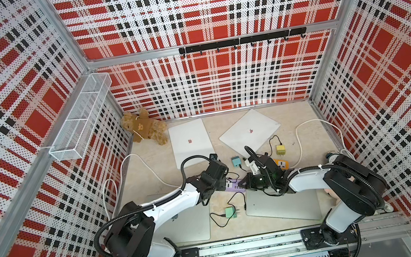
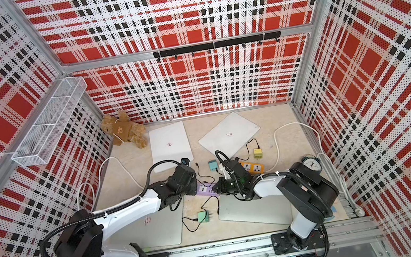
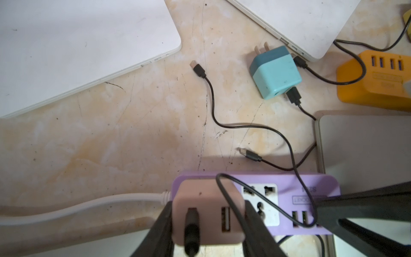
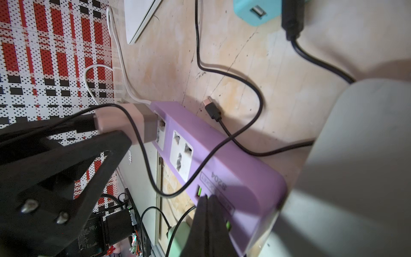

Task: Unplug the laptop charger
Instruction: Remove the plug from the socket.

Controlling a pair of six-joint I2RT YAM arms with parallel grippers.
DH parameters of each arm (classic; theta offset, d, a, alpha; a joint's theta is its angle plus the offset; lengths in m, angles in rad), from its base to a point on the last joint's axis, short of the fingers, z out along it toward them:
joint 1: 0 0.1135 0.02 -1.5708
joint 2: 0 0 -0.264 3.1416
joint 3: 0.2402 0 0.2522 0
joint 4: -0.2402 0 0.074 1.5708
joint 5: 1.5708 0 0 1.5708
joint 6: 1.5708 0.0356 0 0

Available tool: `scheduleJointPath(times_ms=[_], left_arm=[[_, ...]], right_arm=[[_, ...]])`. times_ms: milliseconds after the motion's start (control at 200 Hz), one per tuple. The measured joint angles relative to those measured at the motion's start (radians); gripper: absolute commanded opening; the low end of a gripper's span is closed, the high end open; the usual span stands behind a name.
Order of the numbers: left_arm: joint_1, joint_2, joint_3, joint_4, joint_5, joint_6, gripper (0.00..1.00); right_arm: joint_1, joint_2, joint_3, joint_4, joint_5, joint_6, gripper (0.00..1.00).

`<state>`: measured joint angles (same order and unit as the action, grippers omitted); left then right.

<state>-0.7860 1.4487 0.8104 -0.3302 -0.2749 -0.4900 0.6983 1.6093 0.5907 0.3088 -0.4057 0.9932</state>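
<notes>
Pink charger (image 3: 200, 195) sits between the fingers (image 3: 162, 222) of the left gripper (image 3: 208, 222), clamped on its sides; it seems seated in the end socket of the purple power strip (image 4: 233, 160), near the middle of the table (image 3: 111, 144). Right gripper (image 4: 208, 200) is closed, its tip resting on the strip beside the USB ports (image 3: 299, 219). I judge a good pull goes straight out, without rocking, while the right one holds the strip down. Black cable (image 3: 224, 195) loops over the charger and could catch.
</notes>
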Motion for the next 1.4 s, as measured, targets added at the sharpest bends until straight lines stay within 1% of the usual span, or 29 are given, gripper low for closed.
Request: scheduleJointPath(times_ms=[331,666,1202,1403], left_arm=[[0.048,-0.005,0.0,-0.001,0.072,-0.012,0.23],[0.066,-0.034,0.0,-0.007,0.099,-0.013,0.23],[0.051,-0.034,0.041,-0.047,0.059,-0.011,0.23],[0.042,-0.034,0.058,-0.061,0.048,-0.006,0.23]], right_arm=[[0.0,0.001,-0.001,0.006,-0.002,0.007,0.0],[0.0,0.001,0.003,-0.003,-0.002,0.0,0.0],[0.0,-0.001,0.007,-0.013,0.0,-0.008,0.0],[0.0,-0.021,0.007,-0.043,0.011,-0.014,0.0]])
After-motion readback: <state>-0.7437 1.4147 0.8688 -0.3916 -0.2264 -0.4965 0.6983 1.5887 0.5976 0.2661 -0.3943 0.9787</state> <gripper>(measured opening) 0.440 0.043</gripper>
